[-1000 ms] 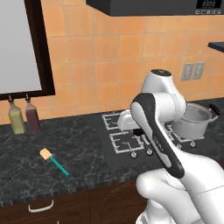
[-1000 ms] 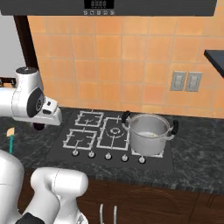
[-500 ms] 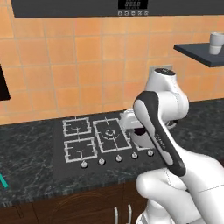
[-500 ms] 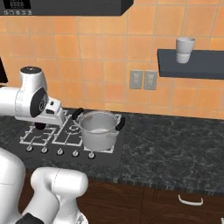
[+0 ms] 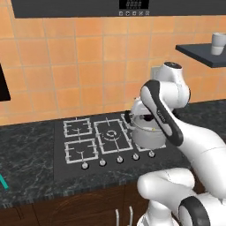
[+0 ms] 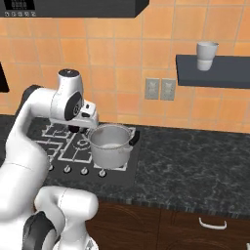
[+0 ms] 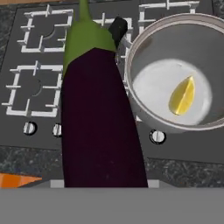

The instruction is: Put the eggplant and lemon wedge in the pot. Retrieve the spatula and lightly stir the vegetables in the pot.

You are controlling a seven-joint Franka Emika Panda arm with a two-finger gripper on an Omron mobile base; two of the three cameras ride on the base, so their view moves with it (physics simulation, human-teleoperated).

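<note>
A dark purple eggplant (image 7: pixel 98 118) with a green cap stretches up the hand view, and my gripper (image 6: pixel 80 126) is shut on it, its fingertips hidden behind it. The eggplant hangs over the stove just left of the silver pot (image 7: pixel 175 124). A yellow lemon wedge (image 7: pixel 183 96) lies on the pot's bottom. The pot (image 5: pixel 148 134) stands on the front right burner, and it shows beside my hand as the pot (image 6: pixel 111 151) in the right base view. A sliver of the teal spatula handle (image 5: pixel 2 181) pokes in at the far left counter edge.
The black cooktop (image 5: pixel 95 141) has several burners and a row of knobs (image 5: pixel 119 160) along its front. A grey cup (image 6: pixel 206 56) stands on a dark wall shelf (image 6: pixel 215 71) at the right. Dark counter (image 6: pixel 195 171) runs right of the stove.
The base has driven to the right, so the whole scene slid left in both views. The bottles and most of the spatula left the picture. The arm changed its pose with the eggplant.
</note>
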